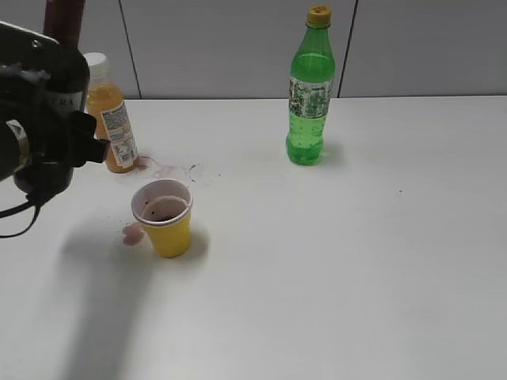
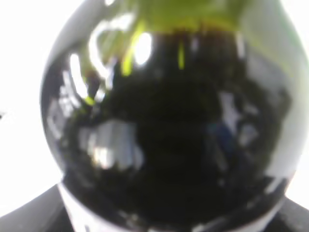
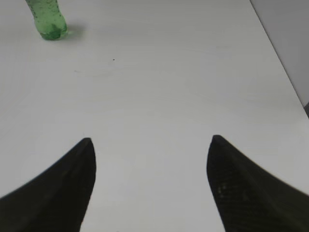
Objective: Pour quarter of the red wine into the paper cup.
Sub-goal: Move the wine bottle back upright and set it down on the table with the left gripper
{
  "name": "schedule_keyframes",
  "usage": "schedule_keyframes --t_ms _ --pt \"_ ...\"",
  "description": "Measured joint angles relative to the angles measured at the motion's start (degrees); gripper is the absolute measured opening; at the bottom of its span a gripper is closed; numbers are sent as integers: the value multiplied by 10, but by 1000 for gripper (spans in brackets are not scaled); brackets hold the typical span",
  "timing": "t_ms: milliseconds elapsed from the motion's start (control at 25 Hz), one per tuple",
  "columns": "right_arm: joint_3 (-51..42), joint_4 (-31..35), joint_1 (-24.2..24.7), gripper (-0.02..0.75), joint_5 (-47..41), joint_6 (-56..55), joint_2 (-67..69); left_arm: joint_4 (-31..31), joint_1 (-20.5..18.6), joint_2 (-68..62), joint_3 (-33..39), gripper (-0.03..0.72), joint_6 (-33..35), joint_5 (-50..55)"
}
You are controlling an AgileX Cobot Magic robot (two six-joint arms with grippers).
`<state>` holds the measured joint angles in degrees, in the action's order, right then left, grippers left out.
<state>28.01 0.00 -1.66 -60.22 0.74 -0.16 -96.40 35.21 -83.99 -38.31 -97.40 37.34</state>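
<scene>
Standing on the white table (image 1: pixel 356 261) at near left, the small yellow paper cup (image 1: pixel 165 218) is holding dark red wine (image 1: pixel 164 210), pinkish spill marks beside it. Wide bare tabletop is lying open to the right. The left gripper's fingers are hidden: the dark glass wine bottle (image 2: pixel 166 125) is filling its view, blurred, so I cannot tell. The right gripper (image 3: pixel 150 181) is hanging spread wide, empty.

The yellow paper cup (image 1: pixel 164 218) stands upright on the surface, with dark red wine (image 1: pixel 164 210) at its bottom. The dark glass wine bottle (image 2: pixel 169 130) fills my left wrist view.
</scene>
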Motion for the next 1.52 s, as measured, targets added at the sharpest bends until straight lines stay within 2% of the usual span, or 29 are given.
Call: schedule_keyframes --t_ms 160,320,600,680,800,880,1040,1200,1520 --pt "0 0 0 546 0 0 0 0 -42 27 -12 532 -4 -82" --pt "0 0 0 546 0 0 0 -1 -84 37 -54 532 8 -217" --pt "0 0 0 546 0 0 0 -1 -169 37 -131 532 97 -472" --pt "0 0 0 546 0 0 0 6 -197 34 -145 532 158 -533" --pt "0 0 0 546 0 0 0 128 -256 9 -148 532 301 -678" --pt "0 0 0 546 0 0 0 201 -284 -17 -148 532 363 -755" --pt "0 0 0 546 0 0 0 282 -298 -60 -155 532 460 -772" --pt "0 0 0 546 0 0 0 325 -298 -127 -180 532 515 -810" --pt "0 0 0 546 0 0 0 423 -254 -256 -219 532 674 -861"
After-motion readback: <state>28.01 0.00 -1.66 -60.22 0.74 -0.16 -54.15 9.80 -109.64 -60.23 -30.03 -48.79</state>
